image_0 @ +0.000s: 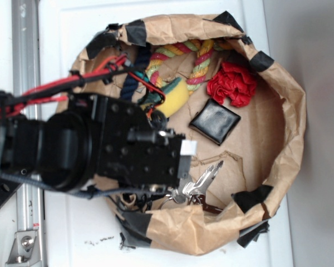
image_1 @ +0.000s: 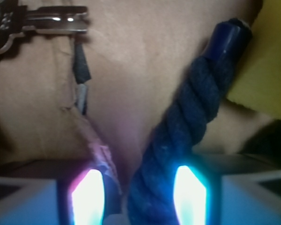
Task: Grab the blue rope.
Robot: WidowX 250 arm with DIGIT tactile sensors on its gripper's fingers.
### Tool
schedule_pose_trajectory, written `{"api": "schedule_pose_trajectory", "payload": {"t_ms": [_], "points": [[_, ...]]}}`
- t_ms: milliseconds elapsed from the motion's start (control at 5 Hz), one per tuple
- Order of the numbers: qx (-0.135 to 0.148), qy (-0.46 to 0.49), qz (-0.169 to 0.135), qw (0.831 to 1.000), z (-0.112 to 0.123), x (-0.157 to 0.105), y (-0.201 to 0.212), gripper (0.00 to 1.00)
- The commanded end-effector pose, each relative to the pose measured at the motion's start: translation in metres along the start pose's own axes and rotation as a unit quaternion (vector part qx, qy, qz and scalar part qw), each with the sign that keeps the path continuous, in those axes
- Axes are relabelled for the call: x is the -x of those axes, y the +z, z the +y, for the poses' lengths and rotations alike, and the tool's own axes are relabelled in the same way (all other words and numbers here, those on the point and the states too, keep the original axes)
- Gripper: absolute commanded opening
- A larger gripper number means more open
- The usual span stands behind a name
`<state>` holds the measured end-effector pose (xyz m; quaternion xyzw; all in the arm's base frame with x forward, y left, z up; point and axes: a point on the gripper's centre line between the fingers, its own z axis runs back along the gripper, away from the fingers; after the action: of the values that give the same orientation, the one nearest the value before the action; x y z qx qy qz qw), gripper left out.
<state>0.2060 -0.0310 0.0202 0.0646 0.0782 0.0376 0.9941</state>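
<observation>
in the exterior view the gripper hangs low inside the paper basket, the black arm hiding most of its left half; whether the jaws are apart cannot be told from here. only a short navy stretch of the blue rope shows, running from the rim down under the arm's red cables, beside the multicoloured rope and the yellow sponge. the keys lie just past the fingertips. in the wrist view the gripper stands open, its two glowing pads spread, and the blue rope passes between them, close against the right-hand pad. its long axis runs away from the tool, leaning up and right to its taped end, roughly crosswise to the closing line, so closing here should likely catch it, though off centre. the yellow sponge touches the rope's far end.
</observation>
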Motion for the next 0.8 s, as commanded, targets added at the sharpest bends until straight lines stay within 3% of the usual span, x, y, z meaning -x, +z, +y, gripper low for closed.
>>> {"api": "schedule_pose_trajectory", "payload": {"t_ms": [0,200,400,600], "points": [[0.006,-0.007,-0.030,1.000,0.012,-0.002,0.007,0.00],[0.057,-0.084,-0.072,0.992,0.011,-0.002,0.013,0.00],[0.080,-0.138,-0.106,0.981,0.009,-0.003,0.018,0.00],[0.075,-0.129,-0.128,0.980,0.021,-0.005,0.042,0.00]]}}
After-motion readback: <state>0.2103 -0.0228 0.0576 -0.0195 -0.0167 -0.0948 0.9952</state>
